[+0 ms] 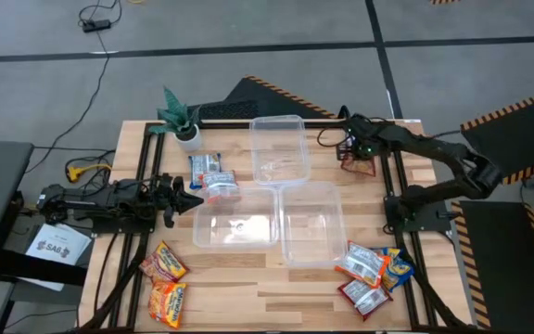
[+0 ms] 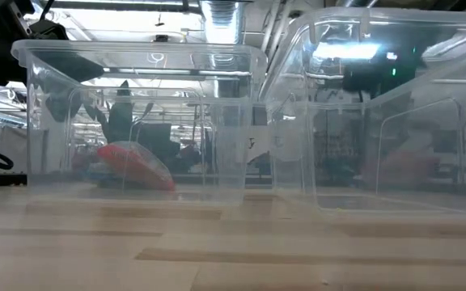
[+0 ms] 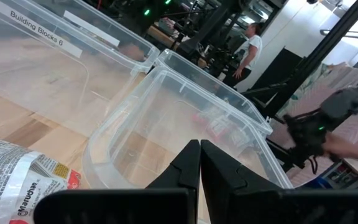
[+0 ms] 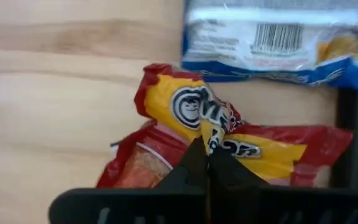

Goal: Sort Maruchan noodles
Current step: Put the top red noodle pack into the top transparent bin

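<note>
Maruchan packets lie flat on the table in groups: a blue-white one and a red one (image 1: 213, 176) by the left gripper, two orange ones (image 1: 165, 278) at the near left, and several (image 1: 371, 274) at the near right. My left gripper (image 1: 193, 199) (image 3: 199, 149) is shut and touches nothing. It points at the near-left clear bin (image 1: 236, 218), with one packet (image 3: 17, 186) just beside it. My right gripper (image 1: 355, 153) (image 4: 207, 146) is near the table's far right corner, shut on a red-and-yellow packet (image 4: 185, 118). My right gripper pinches a raised fold of the red-and-yellow packet's wrapper (image 4: 211, 127), near the middle of its printed face, between the two fingertips. The fingers come from above, pointing down. In the high view the packet (image 1: 358, 165) hangs just below the gripper.
Three clear bins stand mid-table: a far one (image 1: 279, 148), the near-left one, and a near-right one (image 1: 311, 223). A small potted plant (image 1: 182, 121) stands at the far left corner. Another blue-white packet (image 4: 278, 37) shows beyond the held one. A person (image 3: 250, 46) stands in the room behind.
</note>
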